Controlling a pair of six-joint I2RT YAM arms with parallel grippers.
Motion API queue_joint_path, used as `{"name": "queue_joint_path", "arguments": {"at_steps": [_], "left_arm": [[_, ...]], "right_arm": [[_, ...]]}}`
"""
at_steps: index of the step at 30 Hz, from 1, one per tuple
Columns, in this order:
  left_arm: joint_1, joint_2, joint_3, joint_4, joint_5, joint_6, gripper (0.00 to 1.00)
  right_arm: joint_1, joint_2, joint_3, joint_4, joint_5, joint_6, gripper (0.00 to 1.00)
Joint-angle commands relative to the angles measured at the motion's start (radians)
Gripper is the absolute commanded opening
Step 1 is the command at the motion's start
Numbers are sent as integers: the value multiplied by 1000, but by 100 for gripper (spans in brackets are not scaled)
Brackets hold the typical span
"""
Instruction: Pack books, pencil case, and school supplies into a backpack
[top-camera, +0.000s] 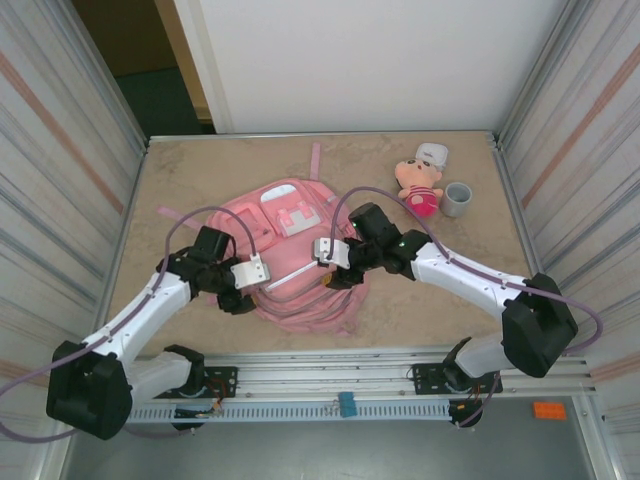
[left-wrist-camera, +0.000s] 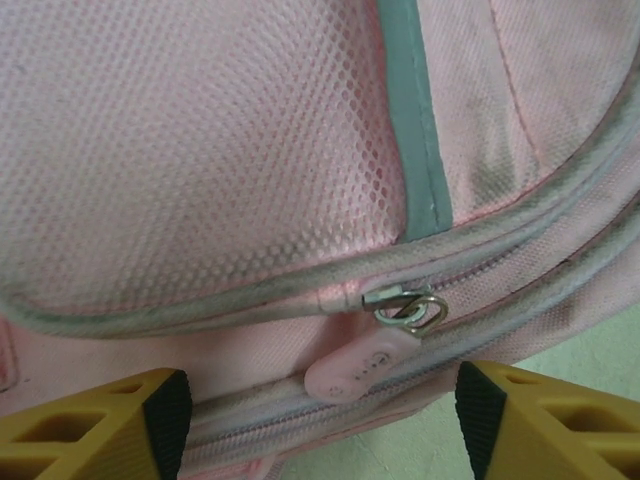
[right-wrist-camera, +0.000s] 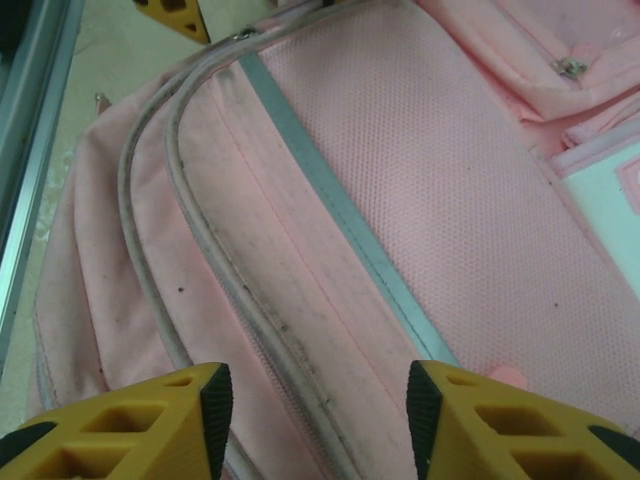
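One pink backpack (top-camera: 310, 305), one plush doll (top-camera: 420, 190), one grey cup (top-camera: 457, 200); left gripper (left-wrist-camera: 320, 420) and right gripper (right-wrist-camera: 315, 410) both spread above the backpack

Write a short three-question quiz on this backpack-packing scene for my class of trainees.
1. True or false: the plush doll sits beside the grey cup, far right on the table.
2. In the left wrist view, what lies between the fingers of the left tool? A) a pen B) a pink zip pull C) a book
3. Are the jaws of the right tool open or shut over the backpack?
Key: 1 true; 2 B; 3 open.
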Motion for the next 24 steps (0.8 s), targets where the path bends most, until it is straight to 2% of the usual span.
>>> {"name": "queue_joint_path", "arguments": {"at_steps": [1, 12, 21, 23, 24], "left_arm": [[-14, 9, -13, 60, -40, 22, 68], [-52, 10, -50, 105, -40, 28, 32], [-77, -68, -46, 18, 34, 18, 17], [-77, -82, -52, 14, 52, 10, 17], [-77, -85, -53, 16, 65, 4, 16]], "right_arm": [[15, 1, -29, 47, 16, 27, 56], [85, 49, -53, 138, 77, 32, 66], [131, 123, -52, 192, 119, 5, 67], [131, 131, -55, 215, 126, 7, 62], [131, 135, -56, 228, 134, 10, 57]]}}
